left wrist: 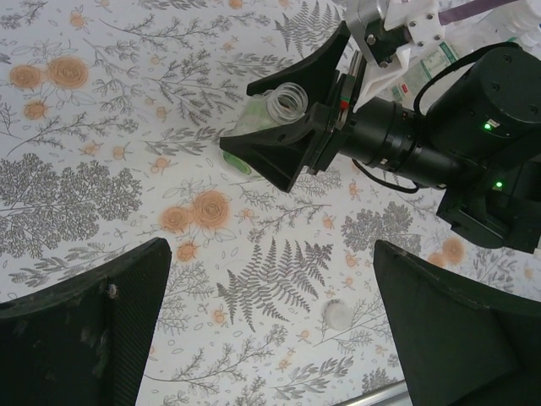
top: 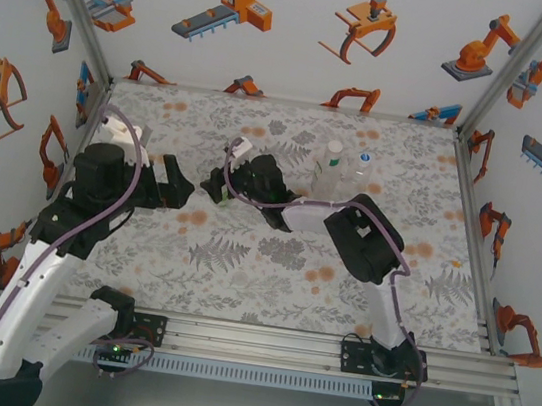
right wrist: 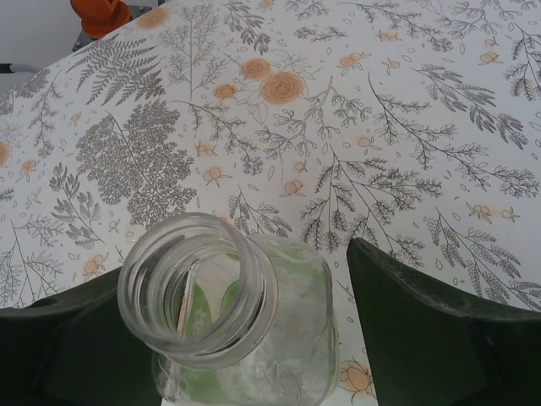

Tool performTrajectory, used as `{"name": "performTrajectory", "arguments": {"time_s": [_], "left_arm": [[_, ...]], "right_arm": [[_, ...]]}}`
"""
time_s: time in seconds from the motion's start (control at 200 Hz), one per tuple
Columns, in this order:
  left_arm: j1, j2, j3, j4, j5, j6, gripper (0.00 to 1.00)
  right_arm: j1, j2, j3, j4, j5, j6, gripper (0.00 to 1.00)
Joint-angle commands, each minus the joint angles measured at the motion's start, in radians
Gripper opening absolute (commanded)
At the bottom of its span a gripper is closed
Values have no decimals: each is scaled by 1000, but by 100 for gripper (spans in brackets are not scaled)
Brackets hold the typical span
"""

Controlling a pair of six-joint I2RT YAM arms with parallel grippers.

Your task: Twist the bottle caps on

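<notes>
Left claw [top: 175, 184] sat left of centre in the top view, released, jaws fully spread. In the left wrist view its fingers [left wrist: 80, 326] took the two bottom corners with bare tablecloth [left wrist: 101, 152] between them.

Right arm reached across to centre-left in the top view, right claw [top: 221, 188] just beside the left one. Its jaws bracketed the green-tinted bottle [left wrist: 283, 106], upper centre of the left wrist frame, threaded neck bare and pointing toward that camera. No cap on it.

Right wrist view: the same bottle's open mouth [right wrist: 199, 288] sat bottom centre, one finger [right wrist: 439, 330] on each side. There was a sliver of cloth between the bottle body and the right-hand finger, and the left-hand side was obscured. Couldn't tell if the grip was clamped or loose.

One white cap [left wrist: 338, 315] lay flat on the cloth, lower centre-right of the left wrist frame, between the left fingers, touching nothing.

The other two bottles [top: 345, 168] stood upright side by side, upper right of centre in the top view, well apart from both claws.
</notes>
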Motion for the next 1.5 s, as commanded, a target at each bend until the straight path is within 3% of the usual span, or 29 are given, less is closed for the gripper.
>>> {"name": "performTrajectory", "arguments": {"time_s": [0.0,0.215,0.371,0.666,1.021,1.272,1.497], "left_arm": [[5,-21,24,-33,-3,-11,97],[5,-30,22,-40,3,-24,97],[5,-32,19,-38,12,-36,97],[5,-21,-28,57,56,-46,97],[5,111,-53,233,158,-64,97],[3,236,-51,371,279,-72,99],[-1,305,-80,598,450,-72,100]], "right_arm": [[5,18,6,65,-20,15,65],[6,23,-4,87,-29,17,50],[5,9,-7,89,-36,17,45],[5,-122,-91,90,-23,2,44],[-1,-370,-293,64,27,16,44],[-44,-575,-374,-79,38,12,44],[-118,-730,-318,-338,-115,-39,43]]}}
